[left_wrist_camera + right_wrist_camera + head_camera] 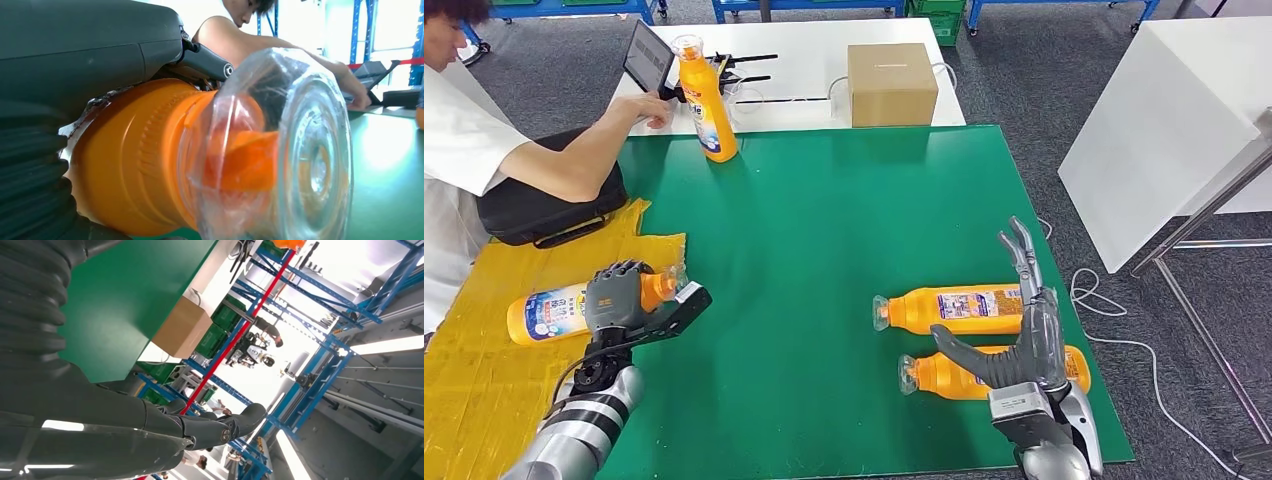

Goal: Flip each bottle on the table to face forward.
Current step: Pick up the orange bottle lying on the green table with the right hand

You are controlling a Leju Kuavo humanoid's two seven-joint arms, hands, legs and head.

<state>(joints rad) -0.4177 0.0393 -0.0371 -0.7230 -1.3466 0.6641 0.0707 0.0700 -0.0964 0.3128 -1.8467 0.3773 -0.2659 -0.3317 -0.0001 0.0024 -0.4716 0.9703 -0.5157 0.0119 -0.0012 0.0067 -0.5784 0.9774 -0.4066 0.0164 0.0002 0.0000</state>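
While my left hand (620, 296) wraps its fingers over the neck of a sideways orange bottle (549, 312) at eight o'clock above the table, that bottle is held in the air above the yellow cloth (484, 380) with its clear cap (280, 150) pointing toward the green mat (824, 240); the left wrist view shows the cap and orange shoulder hard against my palm. Item two: my right hand (1024, 320), at four o'clock, fingers spread and straight, holding nothing, hovering over two more lying bottles. Item three: far bottle (954, 308), on its side on the mat, label up, cap toward nine o'clock. Item four: near bottle (949, 375), just beside it on the six o'clock side, parallel, cap likewise toward nine o'clock, its body partly hidden behind my right hand. Item five: upright bottle (702, 100) at eleven o'clock, standing at the mat's far edge. Item six: a person (484, 150) at ten o'clock, one arm stretched to a tablet (648, 58) beside the upright bottle. Item seven: black bag (544, 212) at the person's elbow. Item eight: cardboard box (891, 84) at twelve o'clock on the white table (804, 60) beyond the mat.
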